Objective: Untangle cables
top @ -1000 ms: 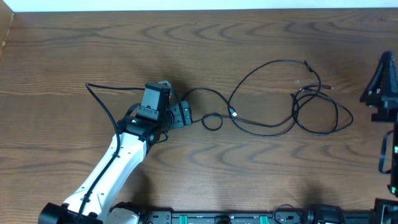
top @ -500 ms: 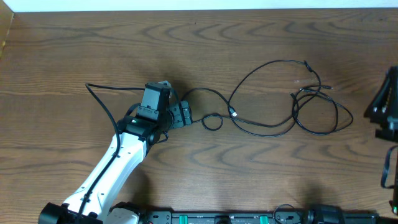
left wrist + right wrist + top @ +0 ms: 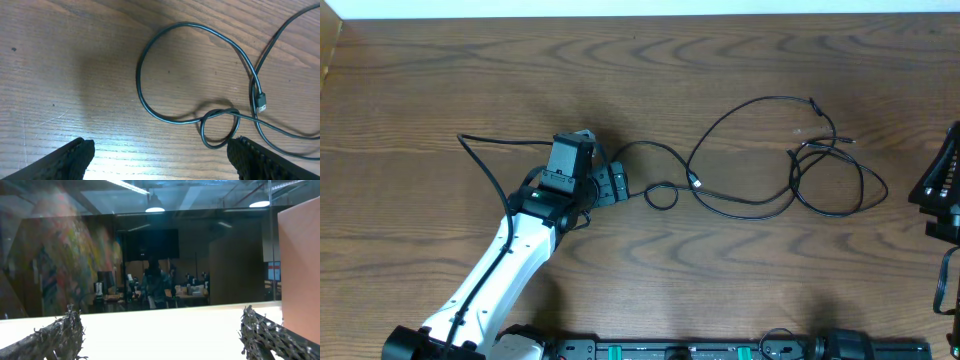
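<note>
The cables (image 3: 760,200) lie tangled as thin black cords across the middle and right of the wooden table. A small loop (image 3: 660,195) and a plug end (image 3: 695,183) sit just right of my left gripper (image 3: 618,184). In the left wrist view the small loop (image 3: 218,128) and the plug (image 3: 261,102) lie ahead of the open left gripper (image 3: 160,160), with bare wood between its fingers. My right gripper (image 3: 162,335) is open, holds nothing and points away from the table at a lit room. Only part of the right arm (image 3: 945,185) shows at the overhead view's right edge.
The left arm's own thicker black cable (image 3: 485,170) runs up along its forearm, then bends right to its wrist. More cord loops (image 3: 830,180) pile up at the right. The table's far edge (image 3: 640,17) meets a white strip.
The right arm has slid toward the near side along the right edge of the overhead view. The left arm and the cables have not moved.
</note>
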{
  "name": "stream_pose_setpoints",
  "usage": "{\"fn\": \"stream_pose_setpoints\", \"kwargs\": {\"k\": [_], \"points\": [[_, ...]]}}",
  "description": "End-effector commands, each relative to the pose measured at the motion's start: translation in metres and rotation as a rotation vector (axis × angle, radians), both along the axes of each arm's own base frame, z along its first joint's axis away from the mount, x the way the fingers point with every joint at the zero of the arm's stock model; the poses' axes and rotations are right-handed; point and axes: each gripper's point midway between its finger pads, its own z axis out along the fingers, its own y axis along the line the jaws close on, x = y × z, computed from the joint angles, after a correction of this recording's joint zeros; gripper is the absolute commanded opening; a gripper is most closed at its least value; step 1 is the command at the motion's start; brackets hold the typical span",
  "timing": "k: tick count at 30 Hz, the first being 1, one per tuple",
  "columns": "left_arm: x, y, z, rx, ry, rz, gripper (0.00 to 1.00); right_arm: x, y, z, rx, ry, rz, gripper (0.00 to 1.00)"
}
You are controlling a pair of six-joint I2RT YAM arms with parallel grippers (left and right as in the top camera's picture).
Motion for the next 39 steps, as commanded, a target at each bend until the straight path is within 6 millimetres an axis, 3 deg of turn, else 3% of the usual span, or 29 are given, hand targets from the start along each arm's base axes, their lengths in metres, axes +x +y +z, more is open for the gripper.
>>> {"fn": "stream_pose_setpoints", "kwargs": {"k": [1,18,39], "points": [[0.0,0.004,-0.003,0.013,0.006,0.013,0.91,0.0,0.0,-0.002,0.02,0.001,0.007,0.98],[0.0,0.004,-0.003,0.013,0.006,0.013,0.91,0.011,0.006,-0.014,0.124,0.018,0.102,0.97],[0.0,0.004,-0.003,0.013,0.006,0.013,0.91,0.056,0.001,-0.04,0.141,0.12,0.095,0.98]]}}
